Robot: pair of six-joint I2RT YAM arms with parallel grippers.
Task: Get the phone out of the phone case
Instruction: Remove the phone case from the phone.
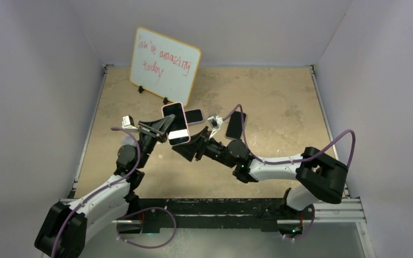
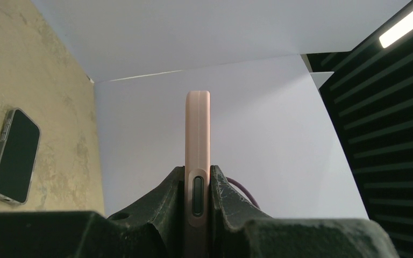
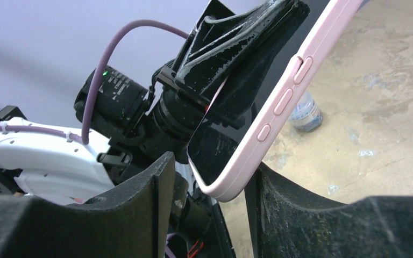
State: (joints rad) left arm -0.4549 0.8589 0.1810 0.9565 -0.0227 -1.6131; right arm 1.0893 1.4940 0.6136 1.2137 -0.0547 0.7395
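Pink and smooth-sided, the rectangular phone case [image 1: 171, 105] is held clear of the tan worktop [image 1: 279, 107] at the centre of the overhead frame, with the black-screened phone [image 1: 176, 121] seated in it. Nothing of the task is judged done: no corner of the case is seen peeled back, and the whole separation is left.

The case is clamped by its flat faces in the left tool [image 1: 168, 128], whose jaws are pressed tight against both sides. The right tool [image 1: 185, 148] is placed at the case's lower corner. Its jaws stand partly apart on either side of that corner, and no firm hold can be made out.

Only from overhead are the white board with red writing [image 1: 164, 64] and two more dark phones lying beyond the grip shown together. Only in the left wrist view is the case's thin edge [image 2: 198, 134] shown pinched just above a long side button. Only in the right wrist view are the three side buttons [image 3: 282, 102], the dark glass [image 3: 215, 148] inside the rim, and the gap beside the corner shown.
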